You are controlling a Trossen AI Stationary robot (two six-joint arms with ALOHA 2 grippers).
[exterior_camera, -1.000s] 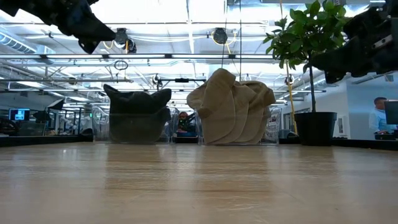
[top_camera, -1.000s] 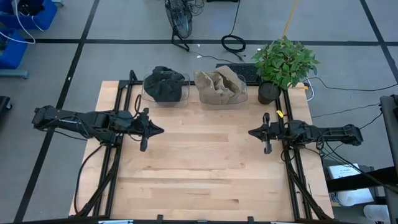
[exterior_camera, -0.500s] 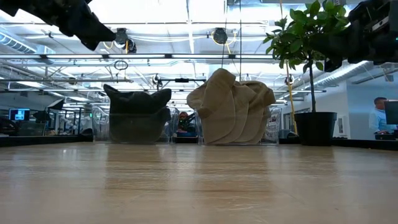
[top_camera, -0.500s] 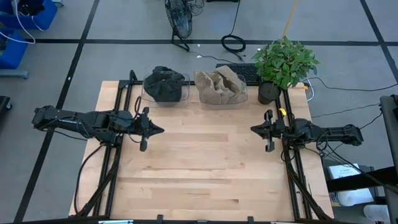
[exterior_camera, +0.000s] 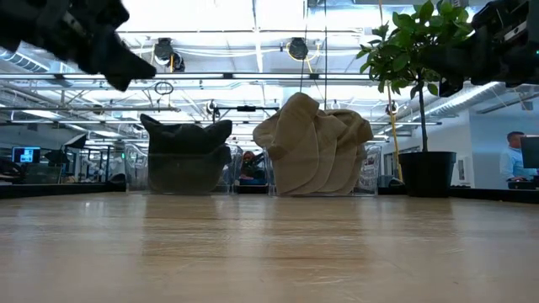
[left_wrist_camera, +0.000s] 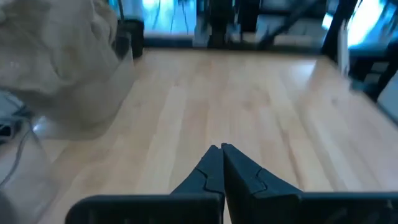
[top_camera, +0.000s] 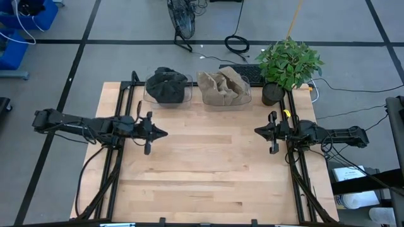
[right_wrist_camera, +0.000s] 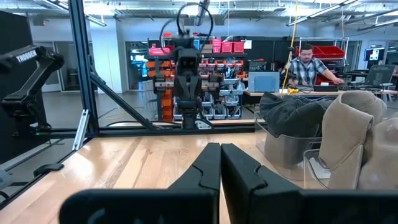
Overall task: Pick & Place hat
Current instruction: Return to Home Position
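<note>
The sorting looks finished. Seen from above, the black caps [top_camera: 167,86] sit heaped in the left bin [top_camera: 147,94] and the brown caps [top_camera: 222,87] fill the right bin [top_camera: 248,99]. The two bins stand side by side at the table's [top_camera: 208,170] 12 o'clock edge, the black load a shade toward 11 and the brown at 12. The level view across the wood shows both piles rising above the clear walls, and no cap lies on the boards in any view. The left gripper [top_camera: 163,133] hangs over the 9 o'clock side of the table, pointing toward 3. Its own camera shows the two fingers [left_wrist_camera: 211,169] pressed together with nothing between them. The right gripper [top_camera: 257,131] is at the 3 o'clock side, pointing toward 9, well apart from the left one, its fingers [right_wrist_camera: 208,163] also together and empty. A potted plant [top_camera: 287,63] stands at about 1 o'clock, just beside the right bin. What is left, as I judge it, is only for the arms to settle into their resting pose; nothing remains to be picked up.
</note>
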